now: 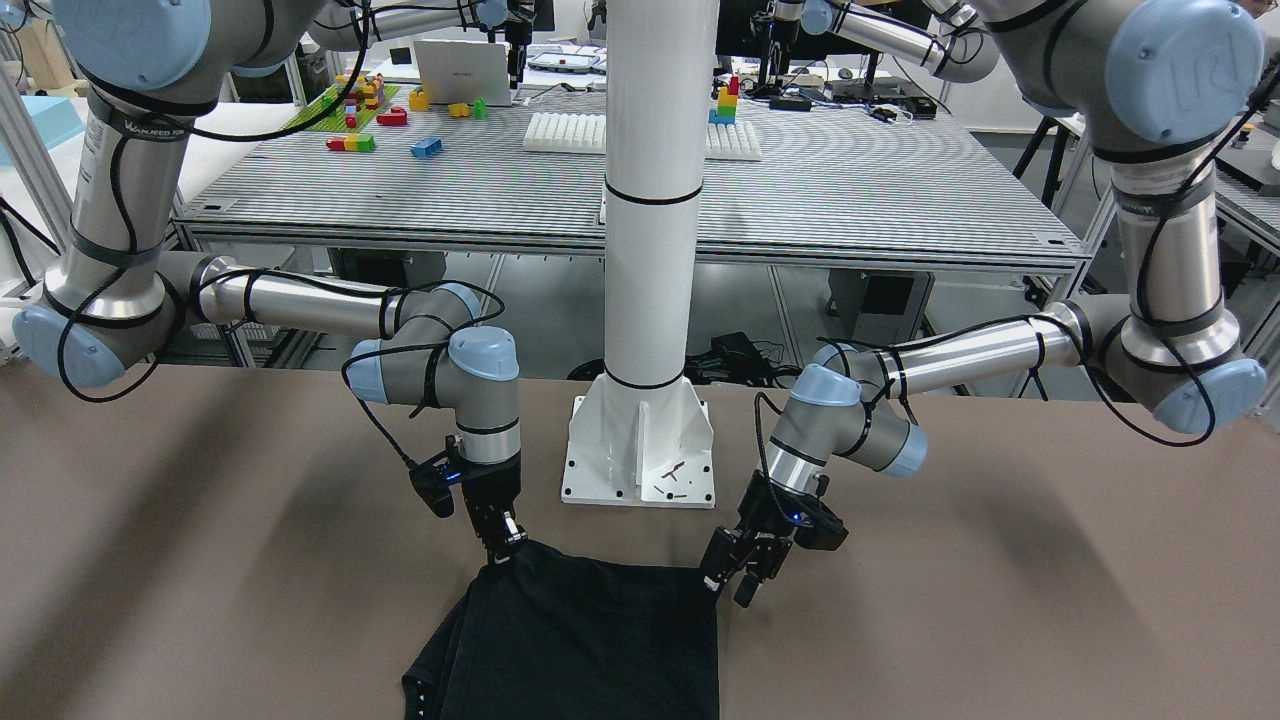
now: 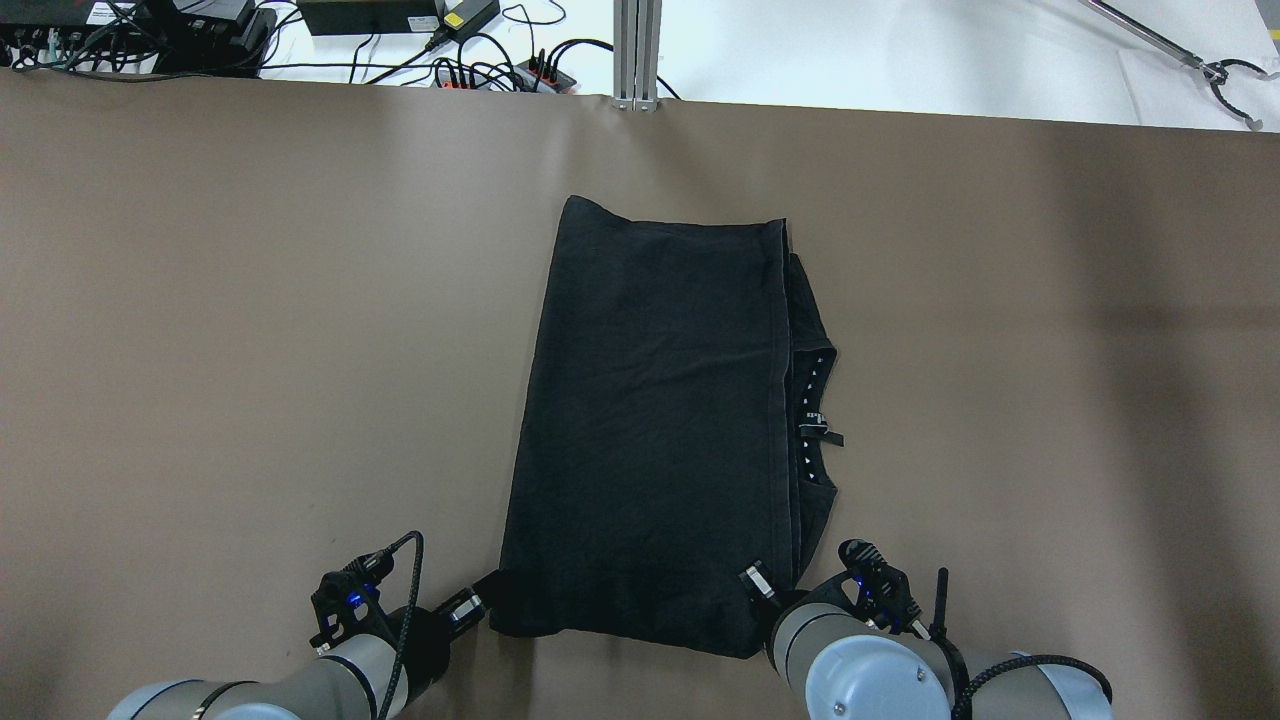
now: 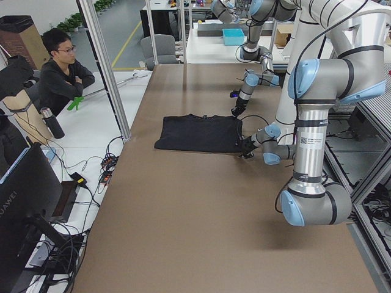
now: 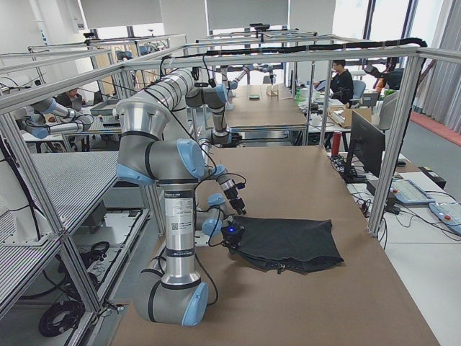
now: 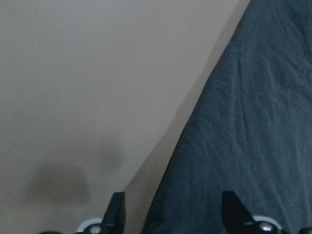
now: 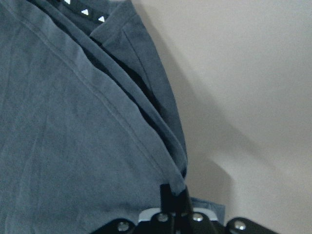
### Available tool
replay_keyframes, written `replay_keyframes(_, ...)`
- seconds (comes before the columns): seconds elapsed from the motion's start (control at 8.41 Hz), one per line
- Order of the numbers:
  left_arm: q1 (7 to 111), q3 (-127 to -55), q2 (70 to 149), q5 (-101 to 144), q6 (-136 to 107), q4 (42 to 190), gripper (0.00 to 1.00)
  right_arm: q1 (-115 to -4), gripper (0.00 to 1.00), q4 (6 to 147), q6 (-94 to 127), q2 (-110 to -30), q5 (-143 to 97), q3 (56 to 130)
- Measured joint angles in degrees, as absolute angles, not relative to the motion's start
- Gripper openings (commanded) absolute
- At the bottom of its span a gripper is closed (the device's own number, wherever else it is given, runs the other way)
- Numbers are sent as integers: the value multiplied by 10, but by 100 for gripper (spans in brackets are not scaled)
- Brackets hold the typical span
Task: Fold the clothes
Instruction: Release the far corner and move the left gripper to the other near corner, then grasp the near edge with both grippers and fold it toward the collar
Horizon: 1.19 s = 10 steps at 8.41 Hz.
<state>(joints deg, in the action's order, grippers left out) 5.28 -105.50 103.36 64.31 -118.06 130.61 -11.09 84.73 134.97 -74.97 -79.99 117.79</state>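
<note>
The clothes (image 2: 650,420) are one black piece lying folded and flat on the brown table (image 2: 250,300), with a collar and a label showing along the right side. My left gripper (image 2: 480,605) is open at the near left corner. In the left wrist view its fingertips (image 5: 117,209) stand wide apart with the cloth's edge (image 5: 253,122) between them. At the near right corner my right gripper (image 2: 760,582) is shut on the clothes. The right wrist view shows its fingers (image 6: 173,195) pressed together over the hem (image 6: 73,122).
A white post with a base plate (image 1: 640,450) stands on the robot's side of the cloth. Cables and power strips (image 2: 480,70) lie beyond the far table edge. A person (image 3: 61,76) sits beside the table's far side.
</note>
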Motion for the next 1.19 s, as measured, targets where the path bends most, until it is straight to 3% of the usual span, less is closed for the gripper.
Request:
replay_keyframes(0.59,38,-1049,1048,638,-1187,1307,38,-110,0,847,1349,-749,-800,1176)
replay_keyframes(0.71,33,-1049,1050,636,-1187,1307,10,-110,0,847,1349,-749,-800,1176)
replay_keyframes(0.83,27,-1049,1051,631,-1189,1306,0,-111,0,847,1349,-749,-800,1176)
replay_keyframes(1.19,21,-1056,1050,624,-1190,1305,0,-111,0,847,1349,-753,-800,1182)
